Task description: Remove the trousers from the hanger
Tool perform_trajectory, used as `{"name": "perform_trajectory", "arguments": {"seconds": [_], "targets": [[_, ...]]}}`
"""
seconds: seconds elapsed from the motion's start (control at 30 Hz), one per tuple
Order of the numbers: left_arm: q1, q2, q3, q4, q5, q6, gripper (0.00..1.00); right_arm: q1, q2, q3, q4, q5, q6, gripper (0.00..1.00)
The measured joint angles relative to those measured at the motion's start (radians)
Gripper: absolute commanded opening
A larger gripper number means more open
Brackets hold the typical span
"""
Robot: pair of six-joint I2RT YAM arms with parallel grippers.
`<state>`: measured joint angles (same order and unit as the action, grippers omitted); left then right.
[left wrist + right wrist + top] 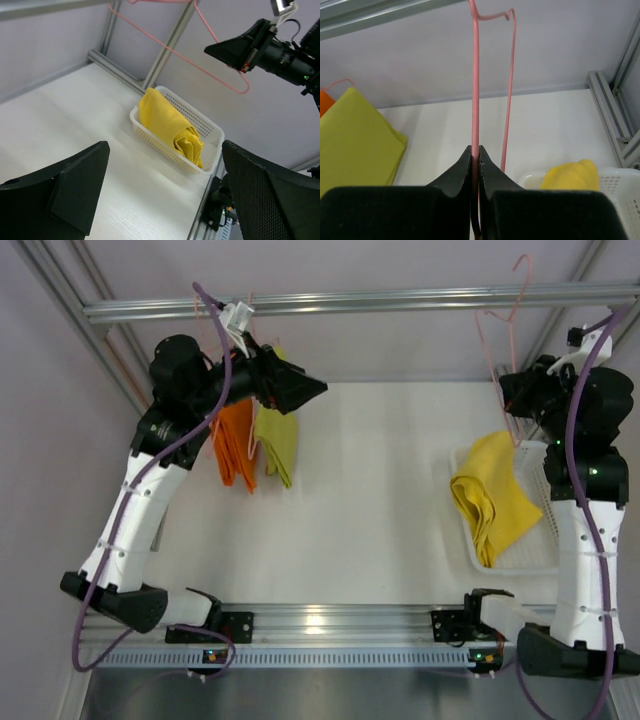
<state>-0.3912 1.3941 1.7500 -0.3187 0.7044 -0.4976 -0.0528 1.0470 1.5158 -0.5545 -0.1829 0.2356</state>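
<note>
Orange trousers (pixel 235 445) and yellow-green trousers (pixel 278 440) hang side by side under the top rail at the back left. My left gripper (pixel 305 390) hovers just right of them, open and empty; in the left wrist view its gripper (pixel 165 148) shows wide-spread fingers (pixel 75 185). Yellow trousers (pixel 495 495) lie folded in the white basket (pixel 540 540). My right gripper (pixel 475 149) is shut on the wire of a bare pink hanger (pixel 475 75), its hook free of the rail at the back right (pixel 497 340).
The aluminium rail (pixel 400 302) spans the back, with frame posts at both rear corners. The basket (pixel 150 136) sits by the right arm's base. Thin pink hanger hooks (pixel 205 300) hold the two hanging trousers, close behind the left arm's wrist.
</note>
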Motion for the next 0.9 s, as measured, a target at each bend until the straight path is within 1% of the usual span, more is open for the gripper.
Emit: {"name": "perform_trajectory", "arguments": {"seconds": [0.2,0.3,0.4,0.6,0.77,0.9], "targets": [[0.000,-0.113,0.004,-0.011,-0.064,0.083,0.99,-0.100,0.082,0.050,0.004,-0.093,-0.001,0.00],[0.005,-0.136,0.010,-0.035,-0.088,0.101,0.99,-0.131,0.109,0.051,0.007,-0.133,-0.009,0.00],[0.025,-0.135,0.014,-0.064,-0.103,0.097,0.99,-0.173,0.133,0.037,0.011,-0.169,-0.020,0.00],[0.061,-0.129,0.002,-0.094,-0.124,0.061,0.99,-0.297,0.134,-0.064,0.034,-0.251,-0.035,0.00],[0.084,-0.131,-0.021,-0.094,-0.126,0.037,0.99,-0.416,0.151,-0.069,0.066,-0.338,-0.044,0.00],[0.109,-0.131,-0.024,-0.094,-0.129,0.019,0.99,-0.482,0.195,-0.055,0.080,-0.409,-0.069,0.00]]}}
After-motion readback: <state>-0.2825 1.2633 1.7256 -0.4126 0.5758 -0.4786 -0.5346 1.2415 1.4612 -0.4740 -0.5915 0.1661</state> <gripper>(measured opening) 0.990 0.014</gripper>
